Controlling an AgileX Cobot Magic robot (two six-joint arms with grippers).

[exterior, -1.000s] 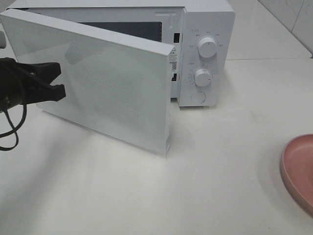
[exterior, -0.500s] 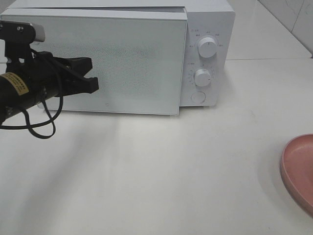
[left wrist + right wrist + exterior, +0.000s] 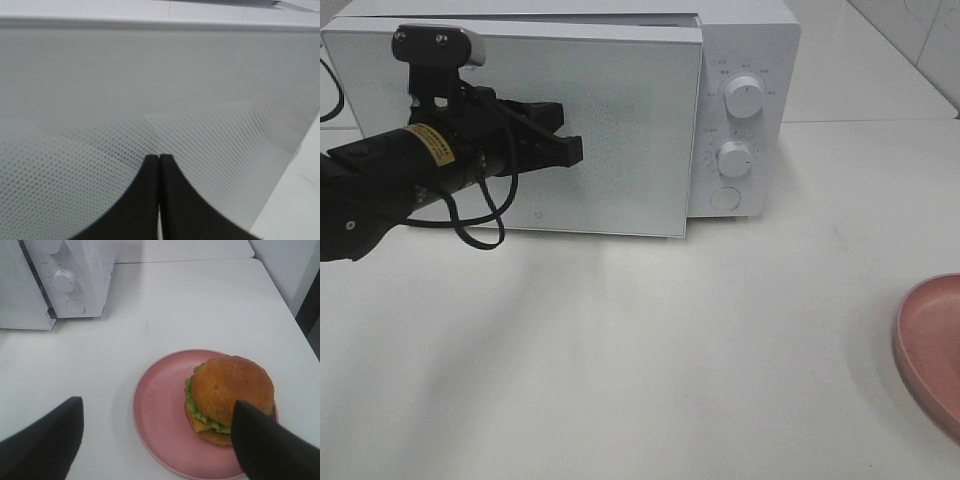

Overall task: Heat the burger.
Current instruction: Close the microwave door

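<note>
The microwave point(image 3: 560, 110) door point(image 3: 620, 130), open a second ago, now sits nearly shut with the left gripper point(image 3: 570, 150), jaws together, pressed against it. The burger point(image 3: 227, 397) remains on the pink plate point(image 3: 160, 410) at the near right, below the right gripper point(image 3: 157, 440), jaws apart, so heating looks blocked.

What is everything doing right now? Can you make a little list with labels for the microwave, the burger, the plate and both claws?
microwave: white microwave at the back of the table, two knobs on its panel
door: door looks shut or nearly shut
left claw: left claw closed, tips right at the door, holding nothing
right claw: right claw open, hanging above the plate, holding nothing
burger: burger on the plate, outside the microwave, not heated yet
plate: pink plate on the table, right of the microwave
</note>
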